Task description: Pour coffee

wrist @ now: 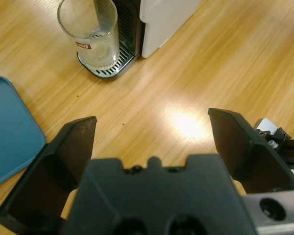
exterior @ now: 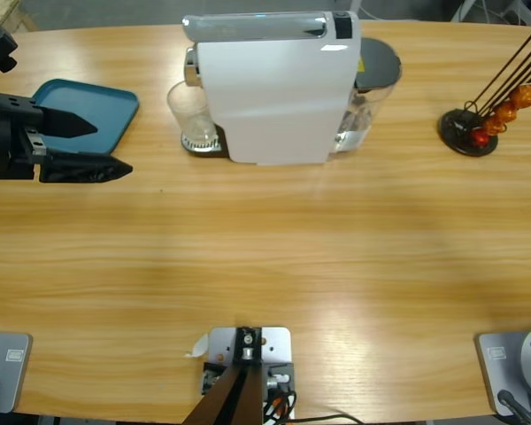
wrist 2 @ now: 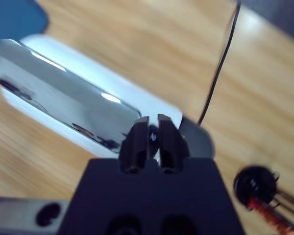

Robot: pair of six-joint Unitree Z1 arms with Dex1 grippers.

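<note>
At far left we see the left gripper (exterior: 115, 146), jaws spread wide and empty, beside a teal plastic tray (exterior: 88, 111). The small clear drinking glass (exterior: 192, 113) stands on the white coffee machine's (exterior: 274, 88) drip grate; coffee is hard to make out. The right gripper (wrist 2: 153, 139), jaws closed, hovers above.

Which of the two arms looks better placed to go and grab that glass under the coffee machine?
Probably the left. Its gripper is open above the table beside the blue tray, facing the glass on the drip tray. The right gripper is shut, looking down over the coffee machine.
</note>
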